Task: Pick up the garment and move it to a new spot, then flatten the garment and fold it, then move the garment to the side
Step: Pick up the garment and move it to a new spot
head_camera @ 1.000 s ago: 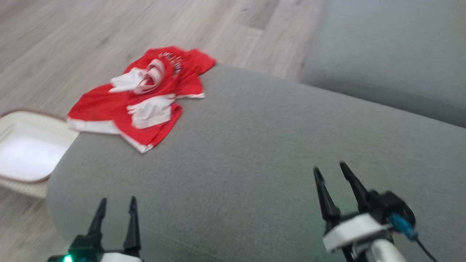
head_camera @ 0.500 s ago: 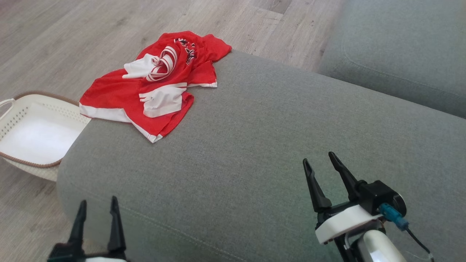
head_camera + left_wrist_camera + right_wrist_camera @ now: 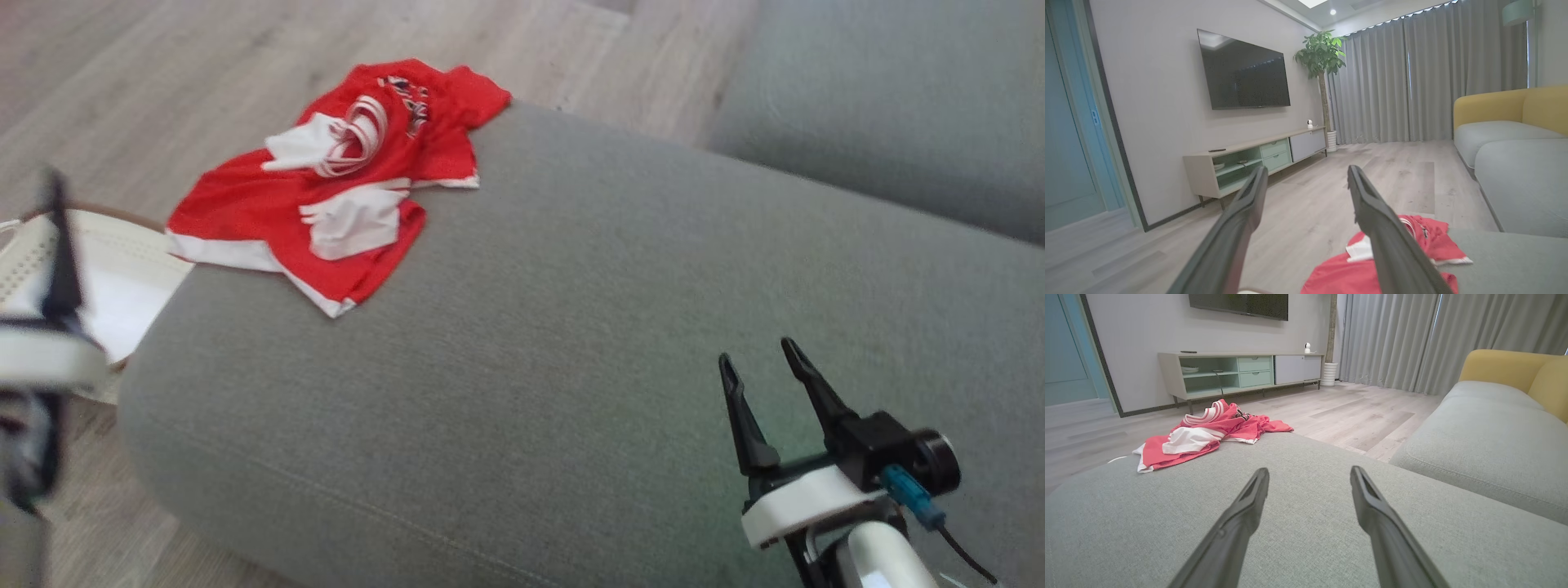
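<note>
Red-and-white garment (image 3: 326, 188) lying crumpled at the far corner of the grey sofa (image 3: 571, 327), head view catching a white basket (image 3: 143, 245) sitting beside the sofa, left wrist view taking in a television (image 3: 1245, 73), left tool (image 3: 1306, 171) and right tool (image 3: 755, 351) hanging with fingers apart.

We find the garment (image 3: 343, 188) on the sofa cushion (image 3: 571, 327), well ahead and left of our right claw (image 3: 755, 351), ahead and right of our left claw (image 3: 1307, 169). The basket (image 3: 122, 278) sits on the floor (image 3: 163, 65) near the left claw, left of the cushion.
</note>
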You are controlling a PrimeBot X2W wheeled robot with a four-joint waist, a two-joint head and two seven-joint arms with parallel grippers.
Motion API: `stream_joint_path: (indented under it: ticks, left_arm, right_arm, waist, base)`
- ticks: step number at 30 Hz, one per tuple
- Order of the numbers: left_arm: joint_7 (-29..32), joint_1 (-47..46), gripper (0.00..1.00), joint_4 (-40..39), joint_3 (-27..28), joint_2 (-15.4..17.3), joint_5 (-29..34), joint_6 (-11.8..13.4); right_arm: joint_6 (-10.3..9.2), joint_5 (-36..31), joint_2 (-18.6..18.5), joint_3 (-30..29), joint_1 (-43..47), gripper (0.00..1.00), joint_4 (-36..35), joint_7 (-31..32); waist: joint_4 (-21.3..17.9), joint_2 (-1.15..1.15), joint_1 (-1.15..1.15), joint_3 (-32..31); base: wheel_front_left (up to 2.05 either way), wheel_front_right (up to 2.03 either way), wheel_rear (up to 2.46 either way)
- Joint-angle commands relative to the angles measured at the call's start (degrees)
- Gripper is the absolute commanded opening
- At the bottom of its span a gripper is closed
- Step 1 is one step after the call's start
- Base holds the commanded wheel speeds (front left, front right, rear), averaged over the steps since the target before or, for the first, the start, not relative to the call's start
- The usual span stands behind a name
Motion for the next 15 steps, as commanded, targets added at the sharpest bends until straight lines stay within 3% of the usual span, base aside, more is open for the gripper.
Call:
stream_joint_path:
  ticks: [1,8,15]
  left_arm:
    - [1.34,-6.01,1.0,-0.47,3.59,3.89,-0.62,-0.51]
    - [6.2,-18.84,1.0,10.51,4.7,7.62,-3.31,-2.13]
    - [10.22,-26.65,1.0,24.23,2.53,5.84,-4.56,-2.25]
  right_arm:
    - [0.43,-1.48,-0.41,1.06,-2.7,1.0,-3.2,0.68]
    - [0.43,-6.74,-0.41,1.65,-4.43,1.0,-8.99,5.3]
    - [0.43,-9.42,-1.47,1.07,-5.7,1.0,-15.14,9.12]
  waist:
    - [-3.3,0.0,0.01,3.51]
    - [-7.86,0.0,0.01,10.88]
    - [-9.4,0.0,0.01,17.91]
  base:
    - [0.0,0.0,0.0]
    - [0.0,0.0,0.0]
    - [0.0,0.0,0.0]
